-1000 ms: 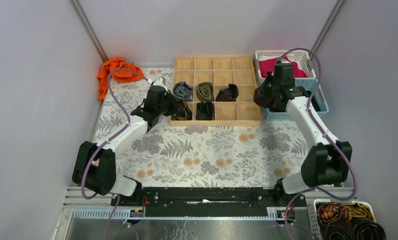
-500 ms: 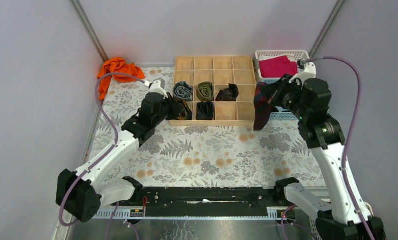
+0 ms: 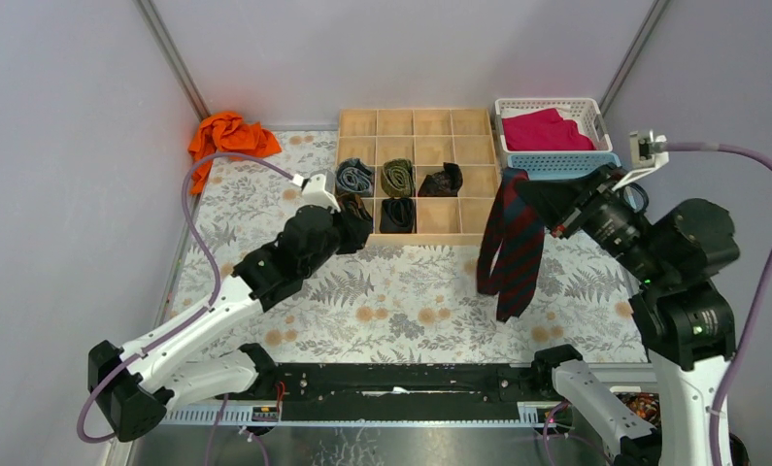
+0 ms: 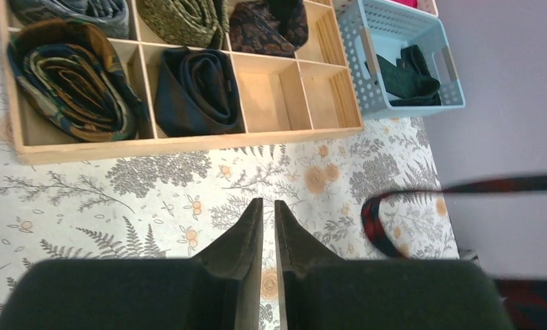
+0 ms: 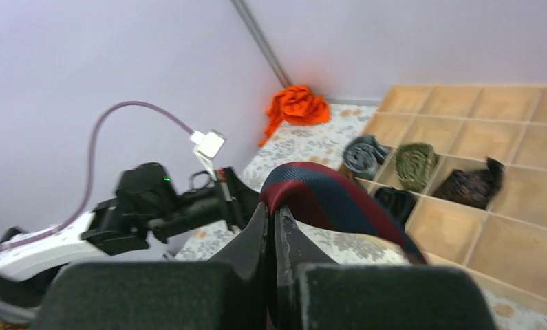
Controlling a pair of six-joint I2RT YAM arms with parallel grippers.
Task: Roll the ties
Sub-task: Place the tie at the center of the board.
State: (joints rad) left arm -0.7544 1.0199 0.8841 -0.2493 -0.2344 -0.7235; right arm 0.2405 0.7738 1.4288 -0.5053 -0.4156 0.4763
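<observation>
— Flowery cloth over the table (image 3: 401,301), grey walls all round, and the right claw (image 3: 532,194) is up at the right middle of the overhead frame, clamped on a striped tie (image 3: 511,243)!

— Pinched right at the fold, look. In its own camera the navy-and-red cloth sits between the fingers, and two tails drop away from there.

— So the long axis runs top to bottom in the overhead shot, over bare table just right of the wooden tray (image 3: 420,236). Do the ends touch down?

— Can't tell from here. And the left claw (image 3: 359,231)?

— Left of centre, at the tray's near left corner, well apart from the tie. Jaws a crack apart, nothing in them.

— Five rolled ties (image 3: 398,177) sit in the tray's compartments.

— Which arm is nearer? The right one, plainly, since it has the tie. I'd guess the tie needs laying flat on the table, with the left claw coming across from frame left to pin one end.
</observation>
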